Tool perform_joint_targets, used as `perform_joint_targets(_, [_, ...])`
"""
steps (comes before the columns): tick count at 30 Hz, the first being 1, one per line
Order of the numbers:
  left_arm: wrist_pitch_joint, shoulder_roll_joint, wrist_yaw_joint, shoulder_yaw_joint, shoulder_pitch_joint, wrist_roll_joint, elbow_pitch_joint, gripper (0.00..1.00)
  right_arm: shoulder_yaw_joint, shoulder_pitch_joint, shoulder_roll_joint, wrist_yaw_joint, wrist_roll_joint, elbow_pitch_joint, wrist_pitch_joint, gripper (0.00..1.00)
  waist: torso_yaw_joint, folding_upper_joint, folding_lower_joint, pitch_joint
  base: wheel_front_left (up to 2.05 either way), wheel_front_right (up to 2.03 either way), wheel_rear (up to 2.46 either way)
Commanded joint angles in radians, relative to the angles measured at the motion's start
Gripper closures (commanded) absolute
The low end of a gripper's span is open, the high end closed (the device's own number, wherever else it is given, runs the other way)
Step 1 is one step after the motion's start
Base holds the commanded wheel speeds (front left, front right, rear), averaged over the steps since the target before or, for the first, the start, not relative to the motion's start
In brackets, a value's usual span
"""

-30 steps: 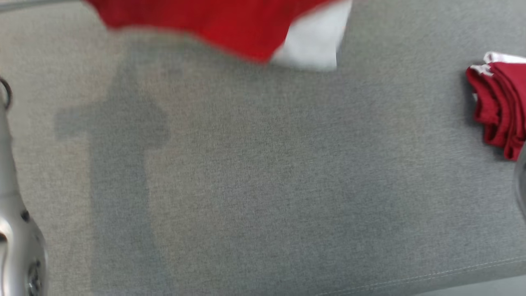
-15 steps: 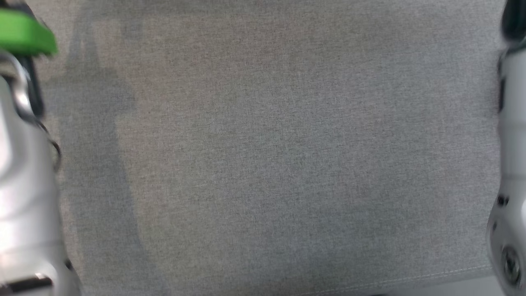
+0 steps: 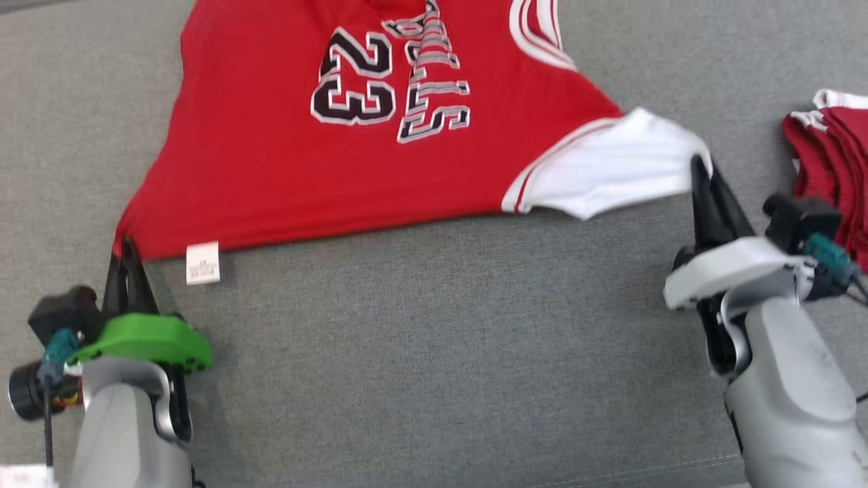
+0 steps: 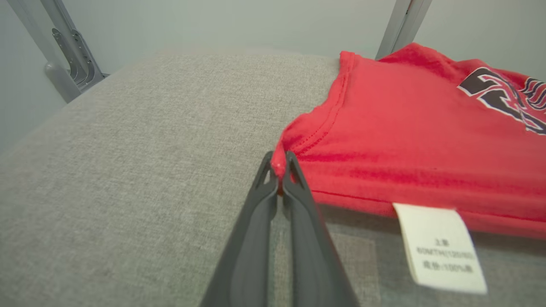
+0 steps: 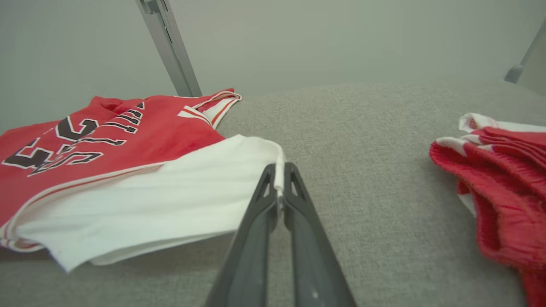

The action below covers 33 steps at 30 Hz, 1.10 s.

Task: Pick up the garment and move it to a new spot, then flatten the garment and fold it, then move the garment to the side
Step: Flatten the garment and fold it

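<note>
Gripping opposite garment (image 3: 271, 169) ends, left claw (image 3: 127, 249) and right claw (image 3: 698, 168) flank it.

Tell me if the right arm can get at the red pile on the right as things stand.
Probably yes: the red pile lies close beside the right gripper, bare grey surface between. But the gripper is shut on the jersey's white sleeve and must let go first.

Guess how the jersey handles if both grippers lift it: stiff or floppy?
Probably floppy: the jersey bends between the left gripper on its hem corner and the right gripper on the sleeve. Likely light: small pinches hold its edge up. May drag on the woven cover.
</note>
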<state>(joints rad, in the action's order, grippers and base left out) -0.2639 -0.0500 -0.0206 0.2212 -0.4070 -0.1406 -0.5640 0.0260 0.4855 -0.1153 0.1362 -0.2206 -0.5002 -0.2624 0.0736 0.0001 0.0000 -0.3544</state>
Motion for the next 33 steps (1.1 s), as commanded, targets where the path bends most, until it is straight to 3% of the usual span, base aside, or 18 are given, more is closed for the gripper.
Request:
perform_joint_targets(1, [0.000,-0.015,0.015,0.023,0.037,-0.012,0.002,1.00,0.016,-0.036,-0.014,-0.010,-0.009,-0.009,-0.003,1.00,0.002,-0.0001,0.0000,0.060,0.00,0.00,0.00])
perform_joint_targets(20, [0.000,-0.008,0.047,-0.081,0.373,-0.105,-0.011,1.00,-0.046,-0.356,-0.014,-0.010,-0.059,-0.069,-0.003,1.00,-0.004,-0.0001,0.0000,0.327,0.00,0.00,0.00])
perform_joint_targets(33, [0.000,-0.007,0.079,-0.174,0.492,-0.139,0.035,1.00,-0.111,-0.466,-0.036,-0.007,-0.109,-0.036,-0.003,1.00,-0.030,-0.0001,0.0000,0.362,0.00,0.00,0.00])
